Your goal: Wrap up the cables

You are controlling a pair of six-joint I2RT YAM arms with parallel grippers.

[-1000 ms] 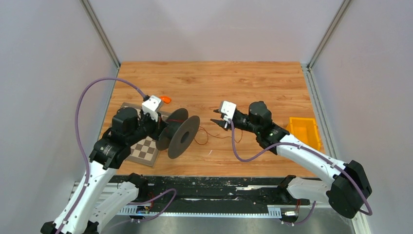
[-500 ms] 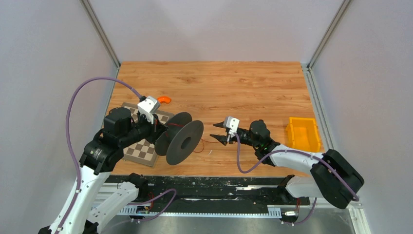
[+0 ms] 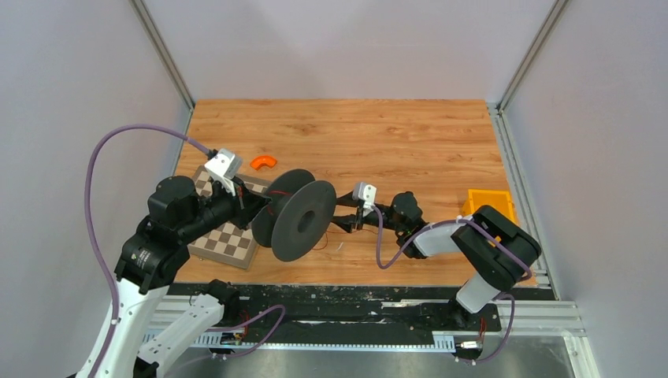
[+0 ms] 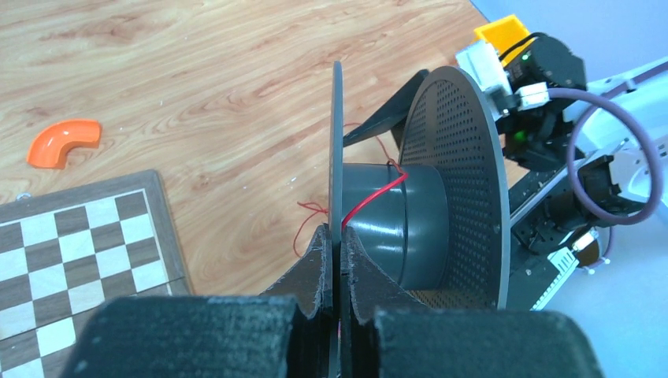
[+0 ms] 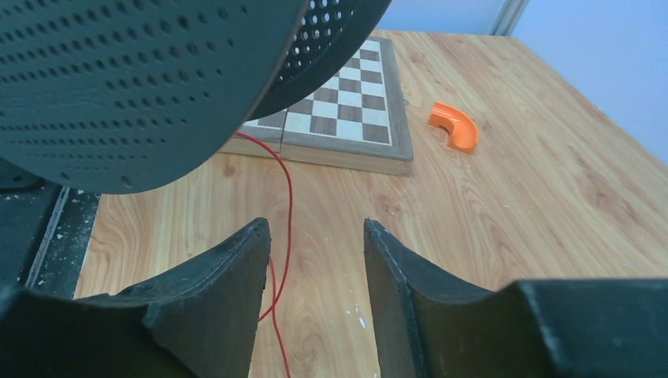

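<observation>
Overhead — wrist close-ups, shared spool (image 3: 303,220)

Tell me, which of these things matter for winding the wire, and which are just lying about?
In the job: red wire, black spool, left pincer clamped on the spool's rim, right pincer open by the wire.
Lying about: chessboard, orange curved piece, yellow bin.

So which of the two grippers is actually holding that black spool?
The left gripper: it is clamped shut on the rim of one disc of the spool. The right gripper stands open just beside the spool, gripping nothing.
</observation>
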